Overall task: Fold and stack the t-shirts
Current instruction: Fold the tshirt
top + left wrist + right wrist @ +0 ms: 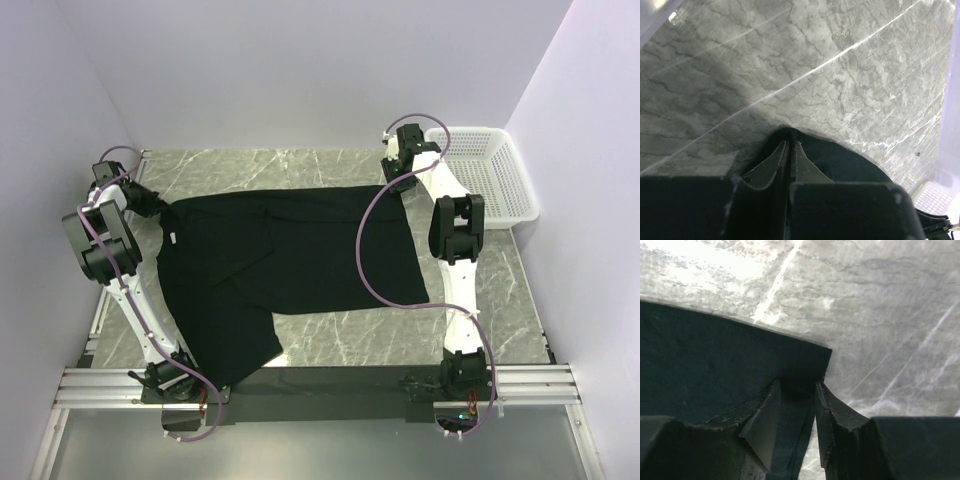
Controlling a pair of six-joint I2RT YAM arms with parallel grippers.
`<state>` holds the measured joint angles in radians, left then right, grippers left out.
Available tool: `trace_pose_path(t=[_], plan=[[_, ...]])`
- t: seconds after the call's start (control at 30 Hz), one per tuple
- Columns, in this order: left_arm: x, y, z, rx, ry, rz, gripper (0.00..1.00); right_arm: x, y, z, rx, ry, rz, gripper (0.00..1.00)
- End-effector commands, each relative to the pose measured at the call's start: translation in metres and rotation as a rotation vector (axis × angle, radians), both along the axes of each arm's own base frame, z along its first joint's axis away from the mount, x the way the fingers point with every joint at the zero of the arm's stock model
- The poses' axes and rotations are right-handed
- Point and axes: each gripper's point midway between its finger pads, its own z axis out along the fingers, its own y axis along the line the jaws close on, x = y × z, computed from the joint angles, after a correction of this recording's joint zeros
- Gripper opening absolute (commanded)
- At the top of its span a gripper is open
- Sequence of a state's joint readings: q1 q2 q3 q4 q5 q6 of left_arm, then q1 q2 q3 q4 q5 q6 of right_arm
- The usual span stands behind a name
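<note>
Both outstretched | left gripper (790, 144) pinching t-shirt (290, 250) | right gripper (797, 386) straddling corner (822, 354)

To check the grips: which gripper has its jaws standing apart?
The right gripper: a corner of the t-shirt lies between its parted jaws. The left gripper has its jaws pressed together.

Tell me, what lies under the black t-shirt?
The marble table shows around the t-shirt, so it lies on that. Anything between cloth and table is covered; I cannot tell.
</note>
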<state>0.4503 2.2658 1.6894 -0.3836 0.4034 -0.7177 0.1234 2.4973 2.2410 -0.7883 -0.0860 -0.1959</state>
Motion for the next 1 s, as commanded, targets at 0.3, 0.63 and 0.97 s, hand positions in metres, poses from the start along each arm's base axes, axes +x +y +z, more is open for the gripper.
trace_pose_path(t=[0.3, 0.63, 0.97], plan=[[0.003, 0.010, 0.007, 0.001, -0.016, 0.010, 0.07, 0.019, -0.008, 0.014, 0.038, -0.065, -0.037, 0.13], [0.009, 0.018, 0.007, 0.027, -0.003, 0.018, 0.04, 0.063, -0.038, 0.066, -0.075, -0.321, -0.072, 0.00], [0.019, 0.024, 0.009, 0.033, -0.020, 0.022, 0.02, 0.076, -0.027, 0.073, -0.100, -0.382, -0.032, 0.04]])
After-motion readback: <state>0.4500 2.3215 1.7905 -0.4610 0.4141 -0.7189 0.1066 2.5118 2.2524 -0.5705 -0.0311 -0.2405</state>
